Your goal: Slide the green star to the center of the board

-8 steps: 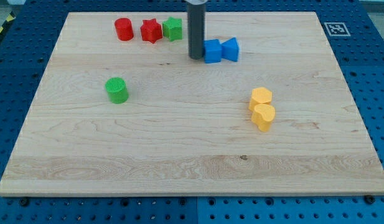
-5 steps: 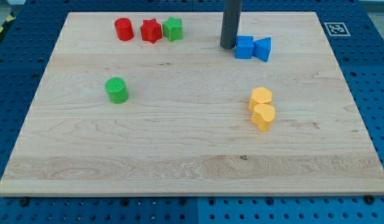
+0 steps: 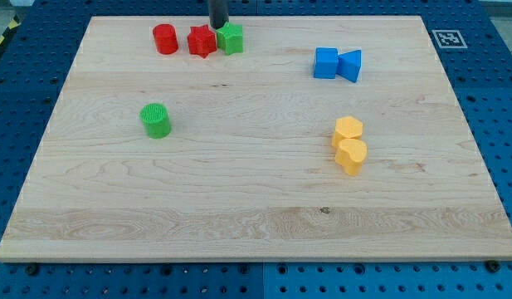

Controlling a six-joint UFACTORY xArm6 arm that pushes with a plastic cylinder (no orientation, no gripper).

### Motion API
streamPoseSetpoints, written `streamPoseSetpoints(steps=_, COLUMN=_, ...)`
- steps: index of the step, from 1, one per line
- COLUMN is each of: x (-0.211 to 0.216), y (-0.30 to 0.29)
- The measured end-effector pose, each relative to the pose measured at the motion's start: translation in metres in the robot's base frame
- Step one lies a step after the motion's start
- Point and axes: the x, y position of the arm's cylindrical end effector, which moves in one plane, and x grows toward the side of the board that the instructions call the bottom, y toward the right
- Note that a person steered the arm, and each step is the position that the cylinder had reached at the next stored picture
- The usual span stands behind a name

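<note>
The green star [image 3: 231, 38] lies near the board's top edge, touching the red star [image 3: 202, 41] on its left. A red cylinder [image 3: 165, 39] stands left of the red star. My tip [image 3: 218, 25] is at the view's top, just above and slightly left of the green star, close to the gap between the two stars. The wooden board [image 3: 256, 191] fills most of the view.
A green cylinder [image 3: 156, 120] stands at the left middle. A blue cube [image 3: 326, 63] and a blue triangular block [image 3: 351, 66] sit together at the upper right. A yellow hexagonal block and a yellow heart-shaped block touch at the right middle.
My tip pushed the two blue blocks to the right, then left them and moved left and up to the spot above the green star. The other blocks have not moved.
</note>
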Motion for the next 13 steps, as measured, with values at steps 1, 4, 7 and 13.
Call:
streamPoseSetpoints(steps=1, x=0.018, y=0.005)
streamPoseSetpoints(steps=4, x=0.065, y=0.032)
streamPoseSetpoints(steps=7, x=0.065, y=0.111)
streamPoseSetpoints(steps=13, x=0.170, y=0.117)
